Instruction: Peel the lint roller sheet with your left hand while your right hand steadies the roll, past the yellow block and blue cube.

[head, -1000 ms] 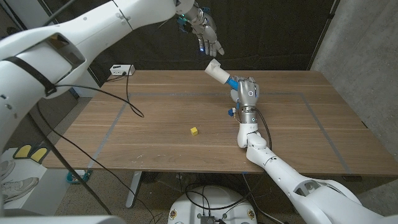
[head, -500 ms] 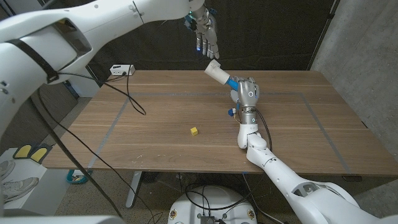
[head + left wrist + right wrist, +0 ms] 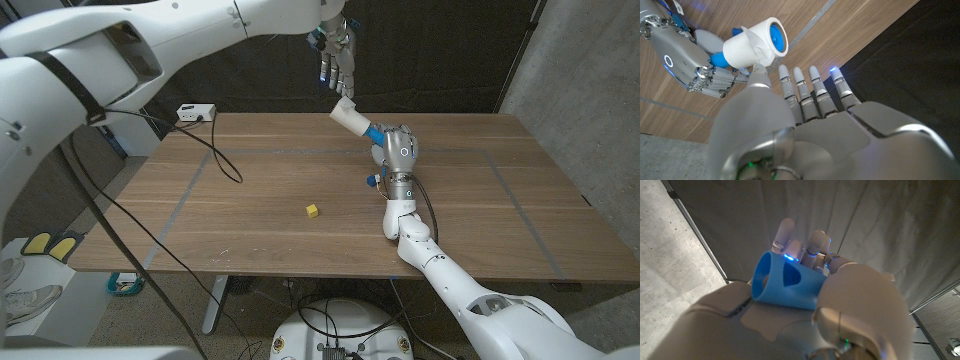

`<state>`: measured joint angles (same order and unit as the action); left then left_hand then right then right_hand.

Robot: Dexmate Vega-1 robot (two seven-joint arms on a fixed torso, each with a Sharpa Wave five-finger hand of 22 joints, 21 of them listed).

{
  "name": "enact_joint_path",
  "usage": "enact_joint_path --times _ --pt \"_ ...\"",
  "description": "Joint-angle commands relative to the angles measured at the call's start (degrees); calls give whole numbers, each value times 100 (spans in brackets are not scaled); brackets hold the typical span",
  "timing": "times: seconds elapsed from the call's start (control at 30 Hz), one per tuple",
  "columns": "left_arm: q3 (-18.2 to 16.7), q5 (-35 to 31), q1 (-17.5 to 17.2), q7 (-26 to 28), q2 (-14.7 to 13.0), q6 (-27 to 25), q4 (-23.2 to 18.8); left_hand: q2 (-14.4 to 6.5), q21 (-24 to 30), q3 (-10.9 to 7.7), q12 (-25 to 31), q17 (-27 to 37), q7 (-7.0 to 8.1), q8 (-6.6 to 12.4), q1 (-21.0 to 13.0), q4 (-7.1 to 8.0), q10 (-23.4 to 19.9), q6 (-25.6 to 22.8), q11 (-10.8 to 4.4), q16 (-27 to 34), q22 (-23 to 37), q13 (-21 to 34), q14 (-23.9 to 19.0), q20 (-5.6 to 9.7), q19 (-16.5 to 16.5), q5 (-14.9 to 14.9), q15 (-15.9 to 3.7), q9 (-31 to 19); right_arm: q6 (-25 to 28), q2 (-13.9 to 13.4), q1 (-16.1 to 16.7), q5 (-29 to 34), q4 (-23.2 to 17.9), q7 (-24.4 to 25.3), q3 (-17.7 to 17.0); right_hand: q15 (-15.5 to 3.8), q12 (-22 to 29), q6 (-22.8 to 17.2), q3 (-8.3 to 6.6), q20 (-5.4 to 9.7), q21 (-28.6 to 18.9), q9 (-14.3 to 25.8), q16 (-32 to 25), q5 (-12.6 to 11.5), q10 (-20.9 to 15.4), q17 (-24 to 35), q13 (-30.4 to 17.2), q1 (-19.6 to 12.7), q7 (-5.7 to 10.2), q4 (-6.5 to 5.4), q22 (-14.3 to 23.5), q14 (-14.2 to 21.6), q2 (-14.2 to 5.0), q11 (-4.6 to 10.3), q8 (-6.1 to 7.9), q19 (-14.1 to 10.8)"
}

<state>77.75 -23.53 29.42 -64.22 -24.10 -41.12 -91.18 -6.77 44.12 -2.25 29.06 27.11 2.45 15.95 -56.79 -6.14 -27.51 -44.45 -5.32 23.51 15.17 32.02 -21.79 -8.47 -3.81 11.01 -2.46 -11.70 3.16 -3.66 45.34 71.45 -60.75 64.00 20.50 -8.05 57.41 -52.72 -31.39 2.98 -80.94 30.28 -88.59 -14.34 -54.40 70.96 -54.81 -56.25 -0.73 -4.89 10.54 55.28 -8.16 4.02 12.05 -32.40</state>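
Since a second ago, left hand has shifted slightly right and turned so its fingers slant downward; right hand and roller have not moved.

Left hand: above the table's far edge, fingers apart and extended, holding nothing, tips just above the white roll end of the lint roller. In the left wrist view the thumb reaches close to the roll's edge, where a loose corner of sheet stands up; contact cannot be confirmed.

Right hand: far centre of the wooden table, clamped around the roller's blue handle. Roller tilted, white roll pointing up and to the far left.

Yellow block: on the table, near left of the right hand, well apart from it.

White box: far left corner.
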Motion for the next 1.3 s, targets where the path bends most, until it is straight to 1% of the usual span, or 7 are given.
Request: enact_joint_path --times 0.03,0.3,0.6,0.9,1.0,1.07,1.3 --pt "203 -63 176 -330 299 313 369 36 52 -29 53 59 106 -28 -204 -144 49 -82 -91 0 8 53 28 34 -20 -4 -103 -18 -188 220 22 296 130 0 -389 -419 28 -33 -42 835 -32 2 -60 -19 2 29 7 -22 11 10 10 6 -58 26 6 16" --pt "349 -193 242 -469 433 344 457 2 125 -144 126 145 153 31 -454 -259 41 -409 -186 43 -10 99 2 117 -71 0 -192 -26 -347 271 11 435 182 0 -514 -419 36 -31 -51 837 -32 1 -60 -20 3 29 13 -11 14 10 9 4 -57 21 5 17" --pt "573 -449 263 -551 520 239 453 -93 212 -284 221 210 25 32 -660 -301 -28 -615 -233 70 -27 140 -74 146 -136 -27 -245 -21 -390 282 37 488 140 0 -554 -419 46 -23 -62 833 -38 -3 -59 -18 12 28 13 -2 8 16 10 3 -59 33 2 19" --pt "920 -969 212 -449 578 54 347 -157 349 -448 327 241 156 17 -911 -353 -149 -744 -360 87 -39 176 -212 257 -305 -2 -381 -32 -409 283 93 483 53 0 -569 -420 63 -32 -70 837 -41 -6 -60 -16 15 28 2 6 8 21 11 3 -59 22 7 24" --pt "957 -1104 157 -356 565 41 292 -181 434 -514 446 276 165 176 -961 -312 -342 -1213 -403 127 -47 206 -354 299 -376 3 -455 -57 -402 264 103 486 34 0 -547 -420 56 -36 -75 834 -42 4 -60 -14 5 28 28 10 11 24 10 4 -59 33 15 24" --pt "895 -1124 84 -228 498 113 215 -270 518 -643 520 299 113 288 -1086 -317 -438 -1546 -447 139 -54 235 -465 332 -454 25 -542 -68 -392 270 112 486 21 0 -553 -419 62 -24 -74 835 -41 3 -60 -13 10 28 20 14 15 23 10 2 -56 30 9 29" --pt "656 -1312 -159 277 182 446 -224 -361 670 -867 642 377 -144 364 -1238 -286 -542 -1638 -567 72 -70 308 -432 483 -550 14 -778 -193 -376 243 133 470 -16 0 -526 -420 60 -25 -80 835 -42 1 -60 -11 14 28 33 23 23 25 9 2 -57 37 9 25"
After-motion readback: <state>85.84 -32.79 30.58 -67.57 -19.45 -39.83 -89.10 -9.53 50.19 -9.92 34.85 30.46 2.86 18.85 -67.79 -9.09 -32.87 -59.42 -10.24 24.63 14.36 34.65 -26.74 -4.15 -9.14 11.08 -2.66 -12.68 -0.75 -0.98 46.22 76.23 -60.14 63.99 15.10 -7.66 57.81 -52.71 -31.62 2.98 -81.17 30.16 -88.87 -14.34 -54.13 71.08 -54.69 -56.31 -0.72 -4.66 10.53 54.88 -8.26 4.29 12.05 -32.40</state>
